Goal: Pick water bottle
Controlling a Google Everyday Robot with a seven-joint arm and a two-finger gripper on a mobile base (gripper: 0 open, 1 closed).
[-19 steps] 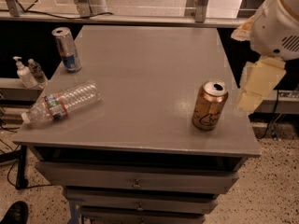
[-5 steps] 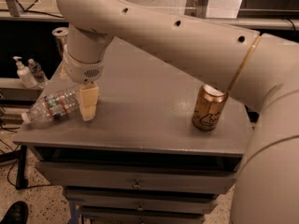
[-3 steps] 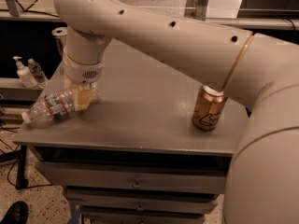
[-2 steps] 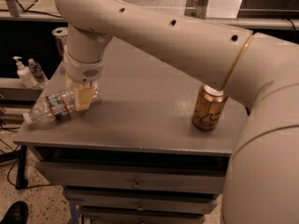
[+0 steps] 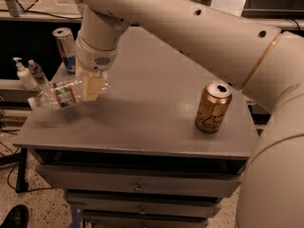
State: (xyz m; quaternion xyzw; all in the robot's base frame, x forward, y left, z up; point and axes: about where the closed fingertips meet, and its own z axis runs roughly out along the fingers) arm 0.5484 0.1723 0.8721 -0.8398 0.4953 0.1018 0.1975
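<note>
The water bottle [image 5: 59, 94], clear ribbed plastic with a red, white and green label band, lies on its side at the left of the grey table [image 5: 152, 132], its cap end pointing left. It seems raised slightly off the top, with a shadow under it. My gripper [image 5: 92, 87] comes down from above at the bottle's right end and is shut on it. One cream finger [image 5: 93, 88] covers the front of the bottle. The arm crosses the upper right of the view.
A gold can [image 5: 213, 107] stands at the right of the table. A blue and silver can [image 5: 64, 49] stands at the back left. A white pump dispenser [image 5: 23, 74] and a tiny clear bottle [image 5: 35, 71] stand on a shelf to the left. Drawers [image 5: 137, 186] sit below the tabletop.
My gripper has closed in on the bottle's right end. The bottle has shifted a little up and right with it. The cans have not moved.
</note>
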